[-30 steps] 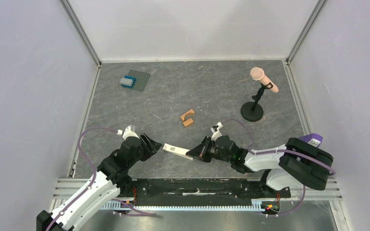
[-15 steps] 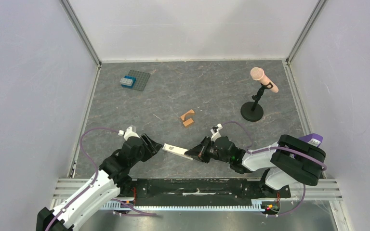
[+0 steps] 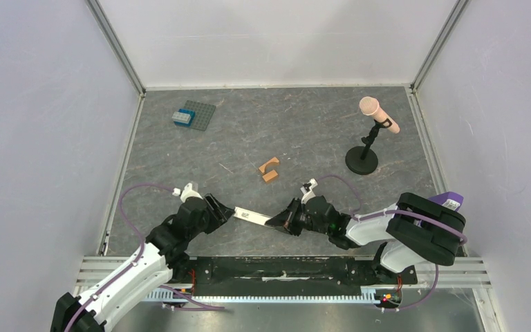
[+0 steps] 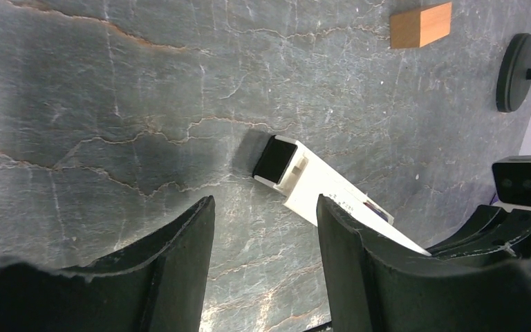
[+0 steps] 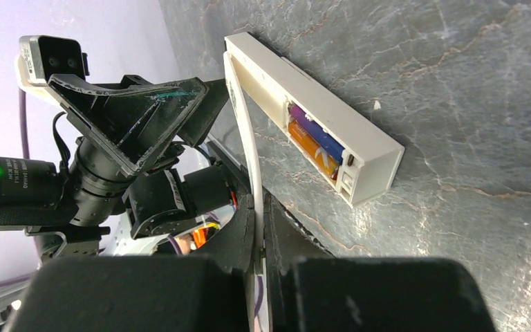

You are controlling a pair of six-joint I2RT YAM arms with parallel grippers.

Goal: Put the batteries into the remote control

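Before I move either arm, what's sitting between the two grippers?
The remote control lies between the open left gripper and the right gripper, which pinches a thin white strip; clearest in the top view.

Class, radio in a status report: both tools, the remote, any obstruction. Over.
Left tool open, short of remote control. Right tool shut on thin white cover. Both batteries loaded. Nothing blocking.
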